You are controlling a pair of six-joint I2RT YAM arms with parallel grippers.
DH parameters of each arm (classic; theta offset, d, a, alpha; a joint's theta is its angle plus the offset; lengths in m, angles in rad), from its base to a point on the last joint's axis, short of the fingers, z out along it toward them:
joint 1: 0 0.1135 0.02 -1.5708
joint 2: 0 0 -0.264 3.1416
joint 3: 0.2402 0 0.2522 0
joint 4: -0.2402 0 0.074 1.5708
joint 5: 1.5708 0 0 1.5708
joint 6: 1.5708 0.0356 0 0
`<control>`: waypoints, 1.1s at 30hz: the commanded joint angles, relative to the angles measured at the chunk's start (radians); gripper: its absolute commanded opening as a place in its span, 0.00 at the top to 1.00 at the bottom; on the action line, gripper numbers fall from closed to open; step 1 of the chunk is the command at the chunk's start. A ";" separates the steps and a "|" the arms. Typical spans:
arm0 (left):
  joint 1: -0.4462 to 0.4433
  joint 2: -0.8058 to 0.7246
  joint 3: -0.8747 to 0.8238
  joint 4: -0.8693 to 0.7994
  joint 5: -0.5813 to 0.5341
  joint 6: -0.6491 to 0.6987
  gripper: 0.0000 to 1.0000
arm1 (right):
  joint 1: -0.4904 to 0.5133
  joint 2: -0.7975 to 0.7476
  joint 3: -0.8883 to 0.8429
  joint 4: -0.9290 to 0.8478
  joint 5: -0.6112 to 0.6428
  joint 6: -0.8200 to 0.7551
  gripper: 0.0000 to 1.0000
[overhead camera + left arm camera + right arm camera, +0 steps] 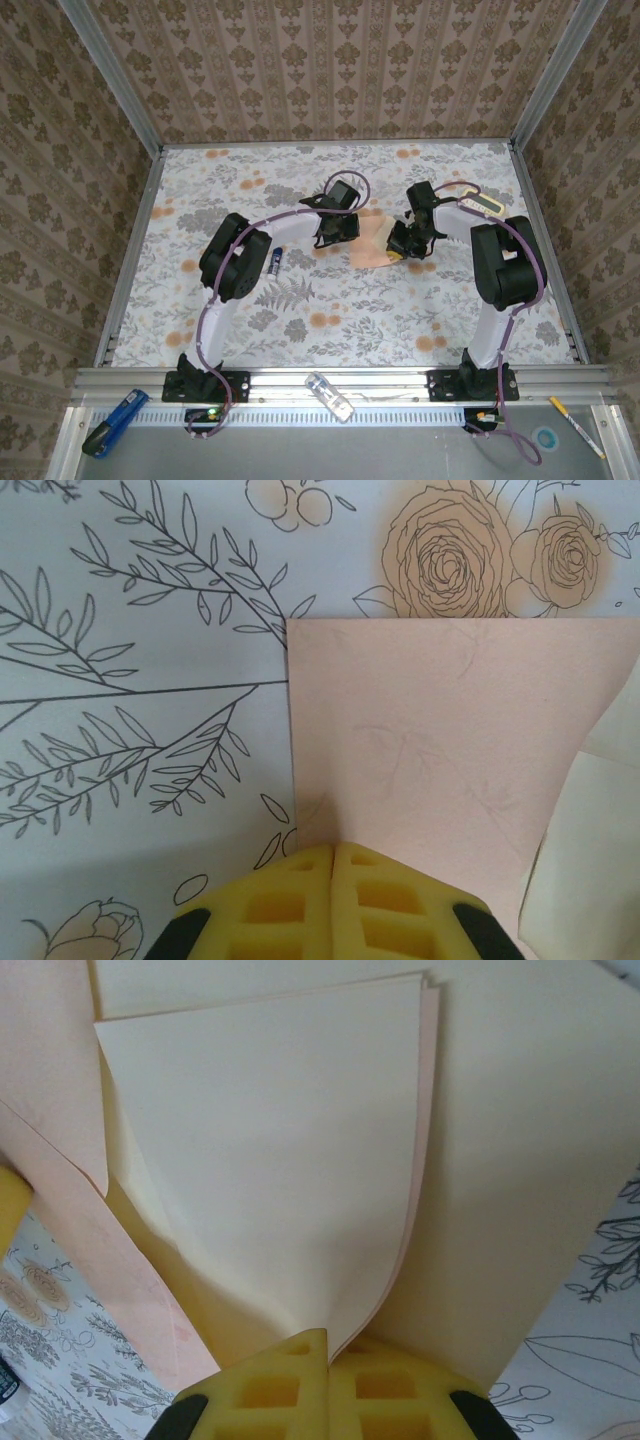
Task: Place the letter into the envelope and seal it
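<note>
Peach-orange and thin, the letter [440, 740] lies flat on the flowered table [120, 580] at mid-table, and the printed pattern shows faintly through it. Its left edge runs straight and clean, with the near-left corner sitting right beside the left gripper [333, 865]. That claw has its yellow fingers pressed together on the sheet's near edge, and there is a small crease just ahead of the tips. Cream paper overlaps the sheet's right side.

Over to the envelope [270, 1160]: the pale pointed flap stands lifted and narrows down to the right gripper [328, 1355], which is clamped tight on the flap's tip. A salmon rim peeks along the flap's right edge, and more salmon paper lies off to the left. Cream lining shows behind the flap, and whether anything sits in the pocket I cannot tell.

From above, the two claws face each other across the paper, close together. There is open cloth on the near side, and more toward the far wall. A small dark blue object [276, 262] lies on the cloth just beside the left arm. A clear bottle [330, 396] rests on the front rail between the bases.
</note>
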 commanded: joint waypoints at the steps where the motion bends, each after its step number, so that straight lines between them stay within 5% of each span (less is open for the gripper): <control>1: -0.017 0.020 -0.018 -0.085 0.015 -0.013 1.00 | 0.011 -0.006 0.011 -0.015 -0.025 0.000 1.00; 16: -0.017 0.020 -0.019 -0.092 0.008 -0.016 1.00 | -0.012 -0.040 0.021 -0.107 0.034 -0.023 1.00; 33: -0.017 0.021 -0.017 -0.091 0.020 -0.016 1.00 | 0.006 0.032 0.045 0.051 -0.101 -0.043 1.00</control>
